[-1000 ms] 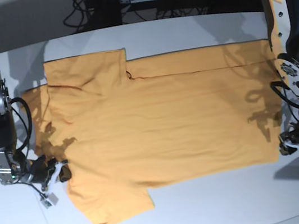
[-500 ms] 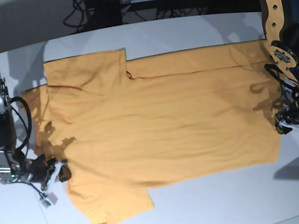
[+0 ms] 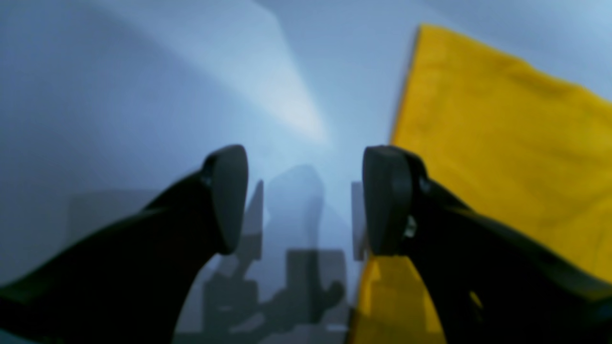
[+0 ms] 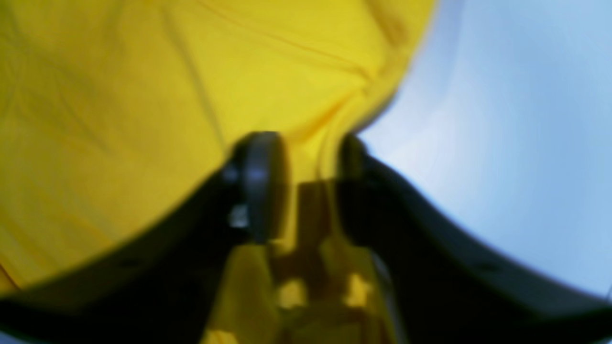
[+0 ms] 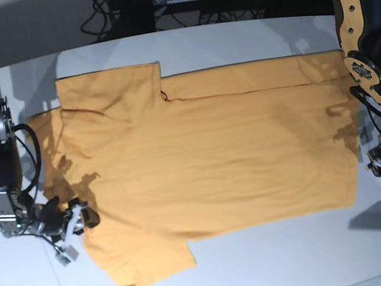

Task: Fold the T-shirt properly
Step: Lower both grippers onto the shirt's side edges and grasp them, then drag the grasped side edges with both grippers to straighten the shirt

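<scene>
Your T-shirt (image 5: 200, 156) lies spread across the middle of the table (image 5: 282, 266), only partly folded; most folds remain, I judge. Your left tool (image 3: 306, 200) stands apart over bare table beside the hem. Your right tool (image 4: 311, 186) is parted around cloth near the collar edge. Both wrist views are blurred.

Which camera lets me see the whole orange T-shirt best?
The base view: the T-shirt lies spread flat on the white table, both sleeves visible. The left wrist view shows only a blurry edge of it; the right wrist view shows just blurry yellow cloth up close.
</scene>
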You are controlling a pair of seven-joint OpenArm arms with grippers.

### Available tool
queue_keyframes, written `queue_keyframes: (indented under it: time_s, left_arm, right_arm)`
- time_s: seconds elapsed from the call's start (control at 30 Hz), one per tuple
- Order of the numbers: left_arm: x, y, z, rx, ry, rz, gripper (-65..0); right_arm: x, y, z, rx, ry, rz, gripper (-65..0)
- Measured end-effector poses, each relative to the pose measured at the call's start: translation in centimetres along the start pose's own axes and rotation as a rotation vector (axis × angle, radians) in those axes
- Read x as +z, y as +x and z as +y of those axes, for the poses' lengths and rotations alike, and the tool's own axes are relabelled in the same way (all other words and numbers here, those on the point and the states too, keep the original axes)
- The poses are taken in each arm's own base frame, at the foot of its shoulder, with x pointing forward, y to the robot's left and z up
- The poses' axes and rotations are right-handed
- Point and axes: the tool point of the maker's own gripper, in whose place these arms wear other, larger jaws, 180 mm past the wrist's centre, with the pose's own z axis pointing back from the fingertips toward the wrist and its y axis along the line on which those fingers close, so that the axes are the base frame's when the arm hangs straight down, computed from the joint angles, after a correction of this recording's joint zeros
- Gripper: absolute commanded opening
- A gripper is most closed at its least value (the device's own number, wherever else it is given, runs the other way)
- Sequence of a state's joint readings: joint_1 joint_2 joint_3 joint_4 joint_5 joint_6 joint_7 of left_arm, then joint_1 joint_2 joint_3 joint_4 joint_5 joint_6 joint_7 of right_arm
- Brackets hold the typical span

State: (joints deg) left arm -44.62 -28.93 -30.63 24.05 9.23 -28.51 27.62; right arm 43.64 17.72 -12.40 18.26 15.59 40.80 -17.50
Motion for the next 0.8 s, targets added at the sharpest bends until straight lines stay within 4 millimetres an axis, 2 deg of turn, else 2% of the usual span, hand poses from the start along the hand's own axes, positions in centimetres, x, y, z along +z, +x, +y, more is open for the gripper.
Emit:
queue_keyframes:
  time_s: [0.07,0.1,0.17,0.3,0.37,0.43,0.47,0.57,0.63,0.67,0.7,0.8]
  left_arm:
    - [0.1,0.7,0.0,0.0,0.0,-0.016,-27.0]
    - [0.1,0.7,-0.1,0.001,-0.001,-0.017,-27.0]
    - [0.0,0.5,-0.2,0.001,-0.005,-0.011,-27.0]
    - [0.2,-1.0,-1.1,-0.036,-0.067,0.062,-27.0]
    - [0.2,-1.0,-1.5,-0.047,-0.089,0.066,-27.5]
    - [0.2,-1.0,-2.3,-0.064,-0.125,0.063,-29.2]
    - [0.3,-1.1,-2.6,-0.074,-0.142,0.061,-33.3]
    - [0.5,-2.9,-2.3,-0.12,-0.12,0.069,-48.9]
    - [1.3,-4.5,-2.1,-0.203,-0.073,0.063,-55.4]
    - [1.9,-4.5,-2.2,-0.239,-0.052,0.038,-57.6]
    - [2.8,-4.2,-2.7,-0.29,-0.032,-0.007,-59.0]
    - [6.0,-1.4,-4.7,-0.377,-0.021,-0.234,-62.5]
  right_arm:
    - [0.2,0.2,-0.1,0.029,-0.008,-0.007,-34.7]
    - [0.5,0.3,-1.0,0.032,-0.046,-0.008,-34.7]
    - [1.3,0.4,-3.8,0.011,-0.185,-0.011,-34.7]
    - [4.4,0.0,-9.2,0.05,-0.399,0.003,-35.1]
    - [5.1,0.1,-10.2,0.107,-0.442,0.03,-35.1]
    - [4.9,0.4,-9.6,0.155,-0.433,0.035,-35.7]
    - [4.5,0.2,-8.9,0.183,-0.425,0.045,-37.9]
    - [3.5,-1.0,-6.6,0.227,-0.384,0.034,-51.2]
    - [3.5,-1.4,-5.5,0.263,-0.374,0.031,-62.5]
    - [3.7,-1.5,-5.2,0.288,-0.382,0.038,-65.0]
    - [3.9,-1.5,-4.6,0.304,-0.379,0.037,-65.0]
    - [4.3,-0.3,-2.1,0.368,-0.356,-0.011,-64.6]
